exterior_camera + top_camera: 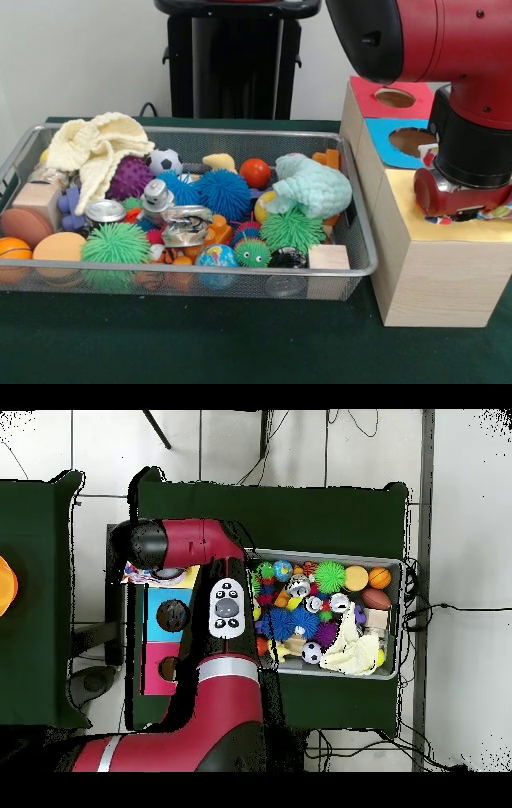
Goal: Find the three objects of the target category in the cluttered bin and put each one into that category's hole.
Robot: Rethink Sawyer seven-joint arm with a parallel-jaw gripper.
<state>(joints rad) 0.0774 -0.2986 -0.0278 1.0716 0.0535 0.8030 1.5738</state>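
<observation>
A wire bin (pixel 160 273) holds a jumble: a soccer ball (pixel 165 161), a globe ball (pixel 216 258), a basketball (pixel 14 250), a red ball (pixel 254 173), spiky balls in green (pixel 116 242), blue (pixel 222 194) and purple (pixel 130 178), a crushed can (pixel 186 226) and a whole can (pixel 105 212). To its right stands a wooden box (pixel 432 280) with a red hole (pixel 394 98) and a blue hole (pixel 410 141). My gripper (pixel 460 210) hangs low over the yellow panel (pixel 404 208), whose hole is hidden. A multicoloured scrap (pixel 500 212) shows at its lower edge.
A cream knitted cloth (pixel 96 148) and a mint cloth (pixel 312 186) lie over parts of the pile. Wooden blocks (pixel 328 258) sit by the bin's walls. In the overhead view the arm (pixel 215 599) lies between the bin (pixel 398 619) and the box (pixel 160 629).
</observation>
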